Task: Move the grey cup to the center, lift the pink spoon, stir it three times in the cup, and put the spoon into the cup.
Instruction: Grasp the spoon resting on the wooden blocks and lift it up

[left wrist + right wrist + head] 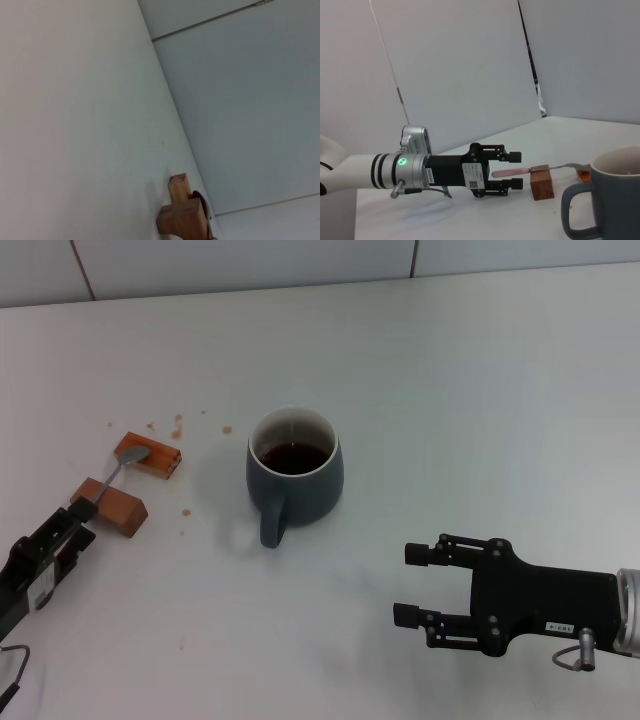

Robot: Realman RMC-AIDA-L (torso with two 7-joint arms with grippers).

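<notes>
The grey cup (295, 478) stands mid-table with dark liquid inside and its handle toward me; it also shows in the right wrist view (610, 197). The pink spoon lies across two brown blocks at the left; in the head view only its silver bowl (132, 453) and neck show. Its pink handle (509, 173) sticks out past the nearer block. My left gripper (82, 515) (514, 170) is open with its fingers above and below the pink handle. My right gripper (408, 585) is open and empty, low over the table to the right of and nearer than the cup.
Two brown blocks (150, 457) (112, 506) carry the spoon; they also show in the left wrist view (182, 217). Brown crumbs (178, 426) lie scattered on the white table (480, 390) near the blocks. A tiled wall rises behind the table.
</notes>
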